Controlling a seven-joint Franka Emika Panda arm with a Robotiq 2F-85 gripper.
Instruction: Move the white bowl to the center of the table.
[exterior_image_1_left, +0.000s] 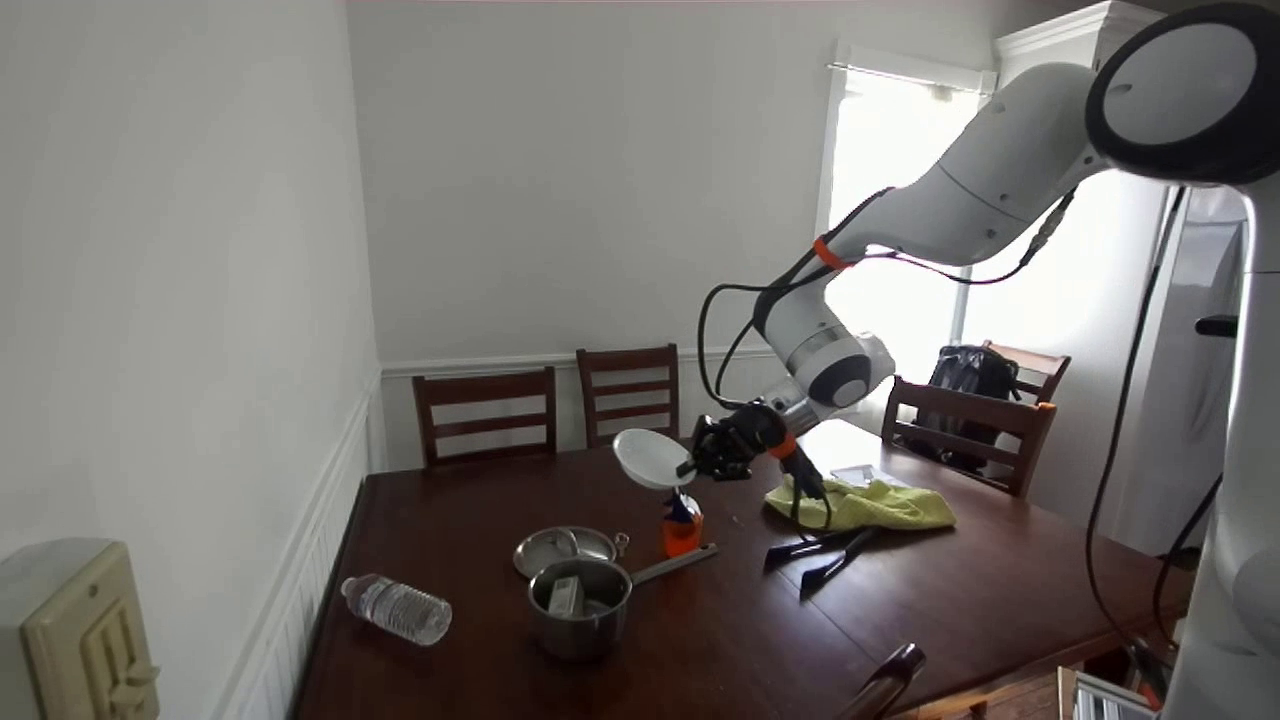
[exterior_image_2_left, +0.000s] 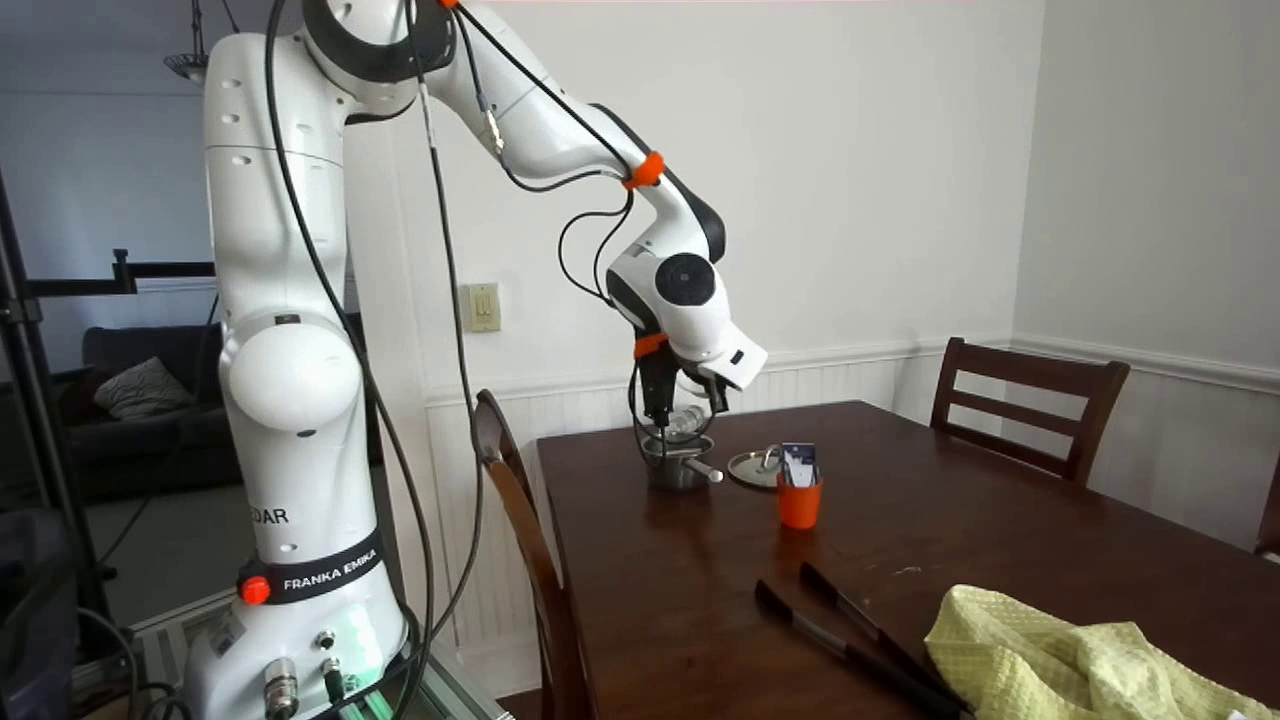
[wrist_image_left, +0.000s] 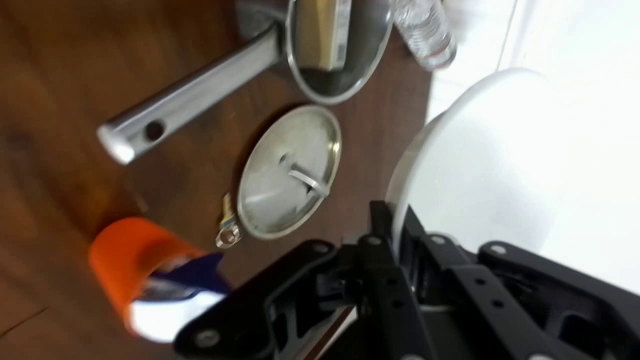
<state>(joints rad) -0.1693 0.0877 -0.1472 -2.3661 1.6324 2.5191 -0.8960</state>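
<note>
The white bowl (exterior_image_1_left: 650, 458) is held in the air, tilted, above the dark brown table (exterior_image_1_left: 450, 520). My gripper (exterior_image_1_left: 690, 466) is shut on its rim. In the wrist view the two black fingertips (wrist_image_left: 396, 215) pinch the wall of the bowl (wrist_image_left: 480, 165), one finger inside and one outside. In an exterior view the arm's wrist hides most of the gripper, and I cannot make out the bowl there; the table (exterior_image_2_left: 720, 600) shows below.
An orange cup (exterior_image_1_left: 682, 535) with packets stands close below the bowl. A steel pot (exterior_image_1_left: 580, 632) holding a box, its lid (exterior_image_1_left: 548, 550), keys (wrist_image_left: 228, 227) and a plastic bottle (exterior_image_1_left: 398, 607) are near. Black tongs (exterior_image_2_left: 850, 640) and a yellow cloth (exterior_image_2_left: 1060, 650) lie on the table.
</note>
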